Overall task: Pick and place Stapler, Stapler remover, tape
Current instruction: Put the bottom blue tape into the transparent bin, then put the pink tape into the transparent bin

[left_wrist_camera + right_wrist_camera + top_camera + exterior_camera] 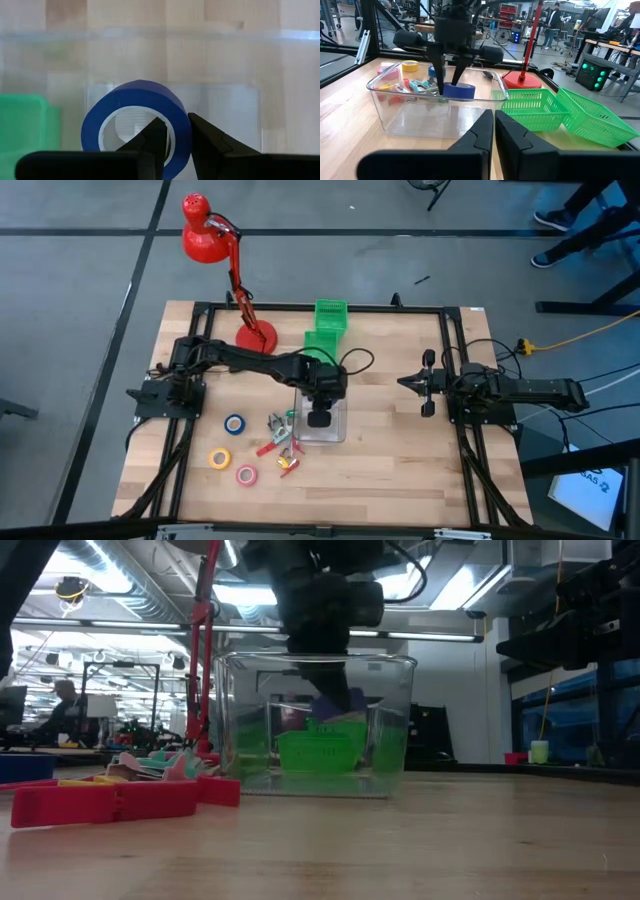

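My left gripper (319,418) reaches down into a clear plastic container (300,408) at the table's middle and is shut on a blue tape roll (135,107), which also shows inside the container in the right wrist view (459,91). Another blue roll (234,423), a yellow roll (219,458) and a pink-red roll (246,474) lie flat on the table left of the container. A red stapler (268,448) and small metal pieces (283,426) lie between them and the container. My right gripper (412,383) waits shut at the right, above the table. My left gripper holds the blue roll by its wall (184,131), one finger (156,135) inside the ring and the other finger (210,140) outside. The fingers come from above, pointing down into the container. The roll hangs roughly flat at the fingertips, inside the container walls; in the low view it seems clear of the floor.
A red desk lamp (255,335) stands on the table's far left. Two green mesh baskets (326,330) lie beyond the container. A black frame (455,315) edges the tabletop. Bare wood lies right of and in front of the container.
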